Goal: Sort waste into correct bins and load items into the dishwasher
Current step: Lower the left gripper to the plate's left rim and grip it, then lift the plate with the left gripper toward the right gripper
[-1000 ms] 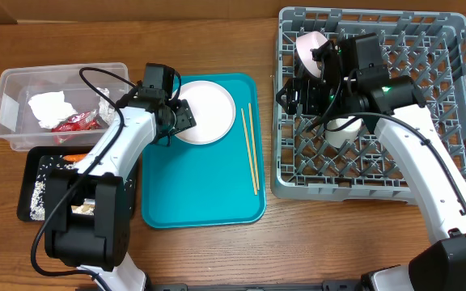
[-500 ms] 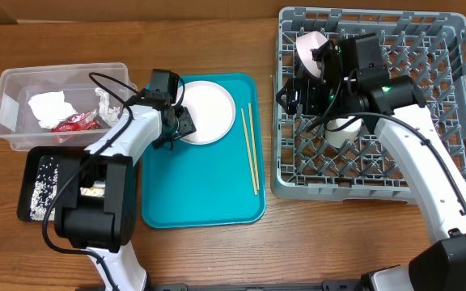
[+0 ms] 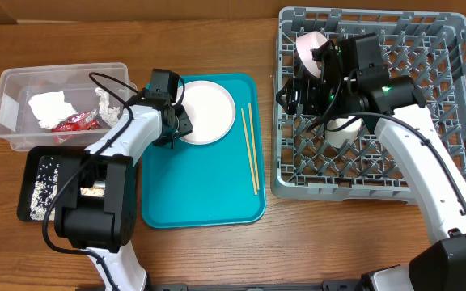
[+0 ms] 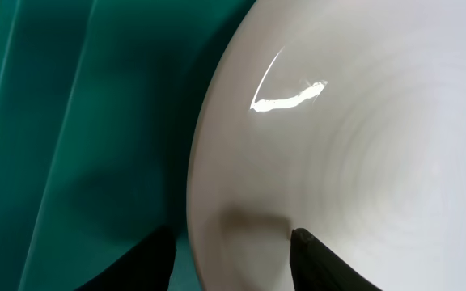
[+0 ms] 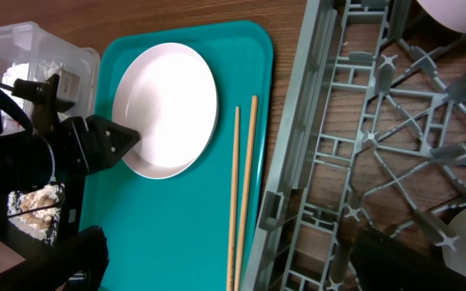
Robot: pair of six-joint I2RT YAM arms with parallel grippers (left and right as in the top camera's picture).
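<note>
A white round plate (image 3: 205, 111) lies at the far end of the teal tray (image 3: 201, 186), with the pair of chopsticks (image 3: 252, 149) to its right. My left gripper (image 3: 178, 121) is at the plate's left rim. In the left wrist view its jaws (image 4: 229, 259) are open and straddle the rim of the plate (image 4: 362, 145), one finger over the tray (image 4: 95, 121) and one over the plate. My right gripper (image 3: 298, 95) is open and empty above the left edge of the grey dishwasher rack (image 3: 427, 153). The rack holds a white bowl (image 3: 310, 50) and a small cup (image 3: 342, 129).
The clear tub (image 3: 10, 89) at far left holds a white tissue (image 3: 47, 105), a red wrapper (image 3: 75, 121) and silver foil (image 3: 103, 101). Below it, the black tray (image 3: 35, 162) holds rice (image 3: 39, 190) and is partly covered by my left arm.
My left gripper has lowered slightly at the plate's rim, and its jaws have narrowed around it. The right arm has not moved.
</note>
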